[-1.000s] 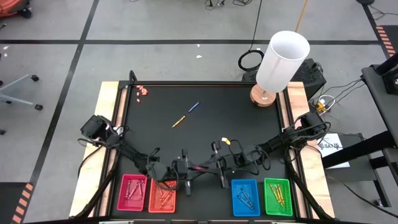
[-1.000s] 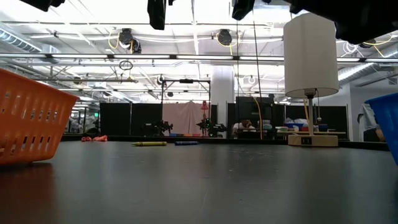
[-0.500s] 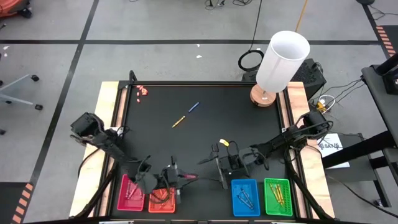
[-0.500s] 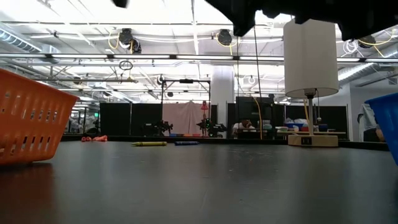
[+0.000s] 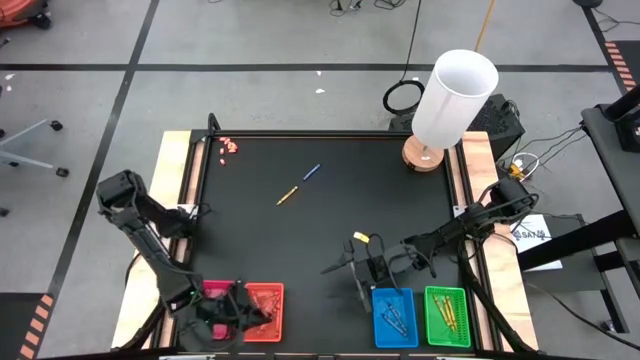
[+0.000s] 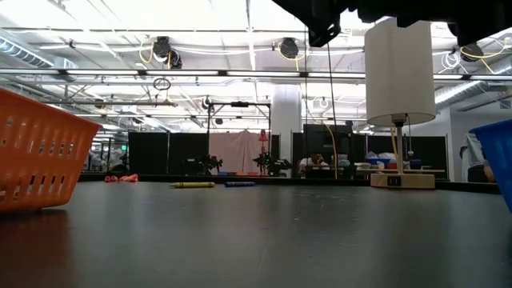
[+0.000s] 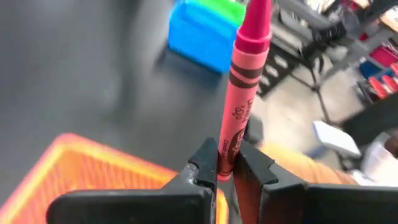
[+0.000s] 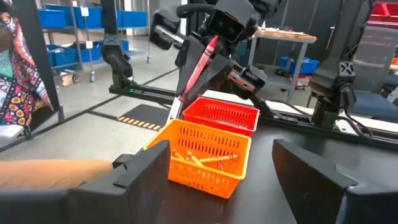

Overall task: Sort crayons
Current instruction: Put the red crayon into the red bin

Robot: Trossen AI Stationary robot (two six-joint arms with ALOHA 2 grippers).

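Note:
My left gripper (image 5: 228, 308) hangs over the pink-red tray (image 5: 214, 291) and the orange tray (image 5: 266, 300) at the near left, shut on a pink-red crayon (image 7: 244, 81). The right wrist view shows that crayon (image 8: 200, 62) above both trays. My right gripper (image 5: 346, 272) stands open, with nothing between its fingers, just beyond the blue tray (image 5: 393, 316). A yellow crayon (image 5: 288, 196) and a blue crayon (image 5: 312, 172) lie flat on the mat farther back. Several crayons lie in the orange tray (image 8: 202, 158). My left gripper pinches the crayon's wrapped lower end (image 7: 225, 149) between its two fingers (image 7: 202, 165). The crayon stands up across the fingers, its tip pointing upward. It is lifted clear, above the trays.
A green tray (image 5: 447, 316) sits right of the blue one. A white-shaded lamp (image 5: 450, 95) stands at the far right corner. A small cluster of pink-red bits (image 5: 228, 146) lies at the far left corner. Bare black mat (image 5: 300, 235) spreads across the middle.
My right gripper has opened and let go of the pink-red crayon at the table's middle. My left gripper, shut on that crayon, has carried it toward the table's left and near edge, to above the pink-red and orange trays.

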